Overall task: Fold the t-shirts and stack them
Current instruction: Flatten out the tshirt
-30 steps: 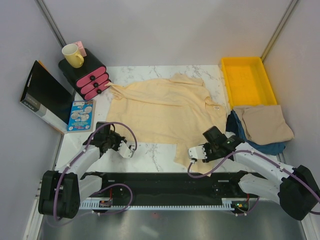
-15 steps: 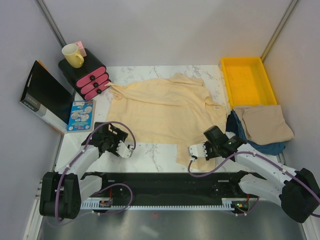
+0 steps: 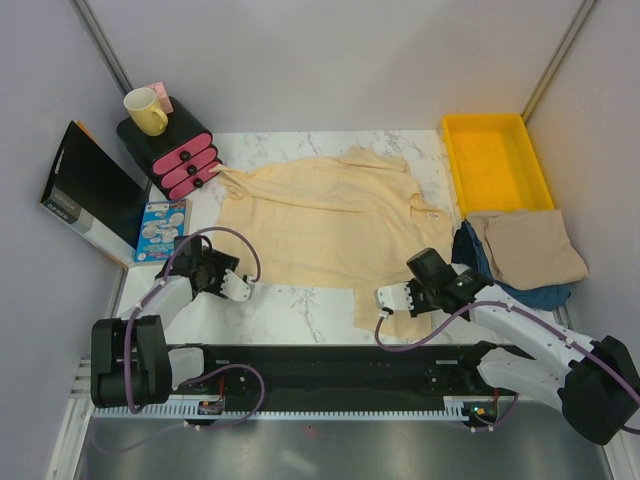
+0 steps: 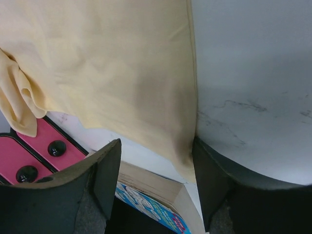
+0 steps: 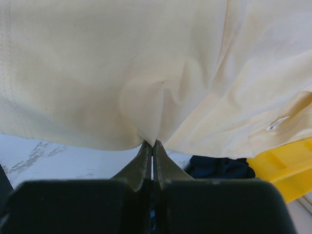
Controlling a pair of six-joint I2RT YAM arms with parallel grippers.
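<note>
A large cream t-shirt (image 3: 320, 225) lies spread flat on the marble table. A second, tan t-shirt (image 3: 525, 245) sits folded at the right on a dark blue cloth (image 3: 480, 262). My left gripper (image 3: 234, 284) is open at the spread shirt's near left corner. In the left wrist view that corner (image 4: 187, 163) lies beside the right finger (image 4: 212, 183), with the gripper (image 4: 156, 168) gaping around it. My right gripper (image 3: 392, 299) is at the shirt's near right hem. In the right wrist view the gripper (image 5: 152, 144) is shut on a pinch of the cream shirt (image 5: 122, 73).
A yellow tray (image 3: 520, 125) stands at the back right. Pink drawers (image 3: 185, 160) with a yellow mug (image 3: 145, 110) stand at the back left. Next to them are a black box (image 3: 85, 190) and a blue book (image 3: 162, 228), which lies just beyond my left fingers.
My left gripper has opened and moved left and back to the shirt's near left corner. My right gripper has closed on the hem.
</note>
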